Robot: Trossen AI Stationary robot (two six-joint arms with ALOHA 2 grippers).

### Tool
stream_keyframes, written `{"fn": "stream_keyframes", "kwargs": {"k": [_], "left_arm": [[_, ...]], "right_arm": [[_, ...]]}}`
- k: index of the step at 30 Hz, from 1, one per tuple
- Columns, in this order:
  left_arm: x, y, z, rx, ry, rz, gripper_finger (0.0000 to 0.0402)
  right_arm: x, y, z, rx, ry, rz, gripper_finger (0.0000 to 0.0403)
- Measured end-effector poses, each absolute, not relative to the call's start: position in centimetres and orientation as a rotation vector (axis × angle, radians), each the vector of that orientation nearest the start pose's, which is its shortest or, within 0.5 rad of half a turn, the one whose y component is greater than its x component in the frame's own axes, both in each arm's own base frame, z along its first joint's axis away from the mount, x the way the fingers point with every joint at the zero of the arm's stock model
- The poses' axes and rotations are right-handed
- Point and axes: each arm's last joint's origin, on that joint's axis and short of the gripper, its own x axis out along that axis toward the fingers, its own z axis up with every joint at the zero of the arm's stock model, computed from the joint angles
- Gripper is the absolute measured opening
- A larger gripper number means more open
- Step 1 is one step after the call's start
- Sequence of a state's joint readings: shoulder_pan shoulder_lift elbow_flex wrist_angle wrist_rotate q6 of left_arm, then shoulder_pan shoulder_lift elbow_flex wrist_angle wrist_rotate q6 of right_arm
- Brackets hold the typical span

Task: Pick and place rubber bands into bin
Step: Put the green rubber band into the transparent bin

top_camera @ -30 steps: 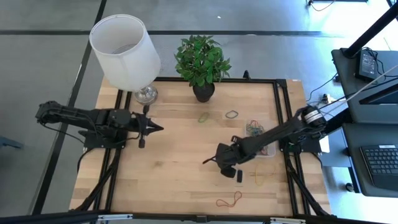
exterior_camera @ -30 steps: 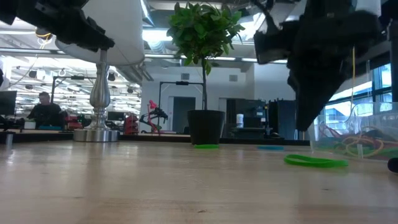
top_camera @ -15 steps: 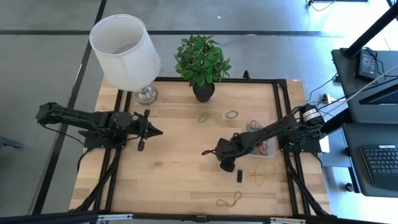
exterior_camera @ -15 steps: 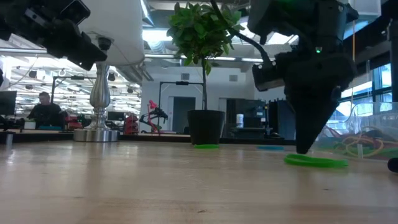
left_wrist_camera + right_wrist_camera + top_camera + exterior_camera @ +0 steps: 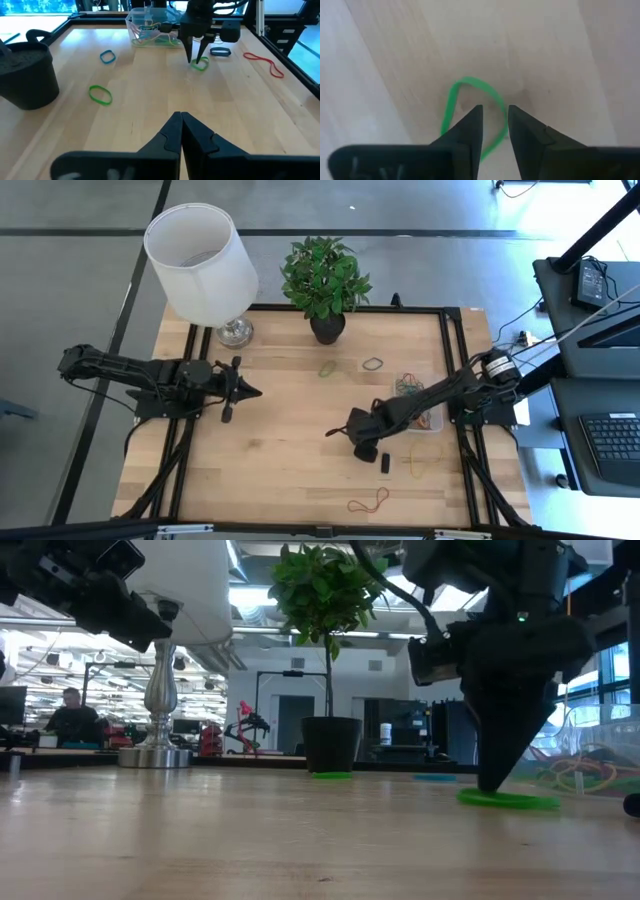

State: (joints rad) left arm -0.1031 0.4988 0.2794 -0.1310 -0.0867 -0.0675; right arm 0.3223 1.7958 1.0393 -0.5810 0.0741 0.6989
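The bin [image 5: 424, 418], a clear shallow tray near the right edge of the surface [image 5: 290, 460], holds a tangle of rubber bands [image 5: 150, 35] in green, yellow and red. Loose bands lie about it: a green band [image 5: 470, 115] just left of the bin, a second green band [image 5: 328, 368] and a blue-grey band [image 5: 373, 363] nearer the potted plant [image 5: 323, 280], a yellow band [image 5: 420, 461] in front of the bin, and a red band [image 5: 368, 500] at the near edge. The right gripper [image 5: 494, 116] stands tip-down on the surface over the first green band, its jaws slightly apart and straddling one side of the loop, not yet closed on it. One small black block lies just beside that arm, between it and the yellow band. The left gripper [image 5: 181, 120] hovers over the left half of the surface, jaws together and holding nothing, well apart from the bands. A lamp [image 5: 203, 265] stands at the far left corner beside the plant.
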Motion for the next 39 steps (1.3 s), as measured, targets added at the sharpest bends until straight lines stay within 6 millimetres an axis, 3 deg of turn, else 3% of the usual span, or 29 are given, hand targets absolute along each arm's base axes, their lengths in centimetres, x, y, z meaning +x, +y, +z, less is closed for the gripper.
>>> {"fn": "stream_keyframes", "kwargs": {"k": [6,11,15,25,29,34,39], "left_arm": [[13.1,-1.1,20.2,-0.031,0.349,-0.005,0.0002],[13.1,-1.1,20.2,-0.031,0.349,-0.004,0.0003],[13.1,-1.1,20.2,-0.031,0.349,-0.004,0.0002],[13.1,-1.1,20.2,-0.013,0.349,-0.007,0.0002],[13.1,-1.1,20.2,-0.006,0.349,-0.008,0.0002],[13.1,-1.1,20.2,-0.012,0.345,-0.006,0.0003],[13.1,-1.1,20.6,0.015,0.300,-0.008,0.0002]], "right_arm": [[30.5,10.7,12.9,0.290,1.344,-0.255,0.0071],[30.6,10.7,12.9,0.298,1.360,-0.262,0.0014],[30.9,10.8,14.6,0.274,1.368,-0.280,0.0007],[30.9,10.4,22.0,0.174,1.326,-0.352,0.0002],[29.4,9.7,24.6,0.136,1.334,-0.434,0.0002],[26.2,8.4,27.6,0.174,1.325,-0.506,0.0001],[21.7,6.8,27.9,0.279,1.281,-0.575,0.0001]]}}
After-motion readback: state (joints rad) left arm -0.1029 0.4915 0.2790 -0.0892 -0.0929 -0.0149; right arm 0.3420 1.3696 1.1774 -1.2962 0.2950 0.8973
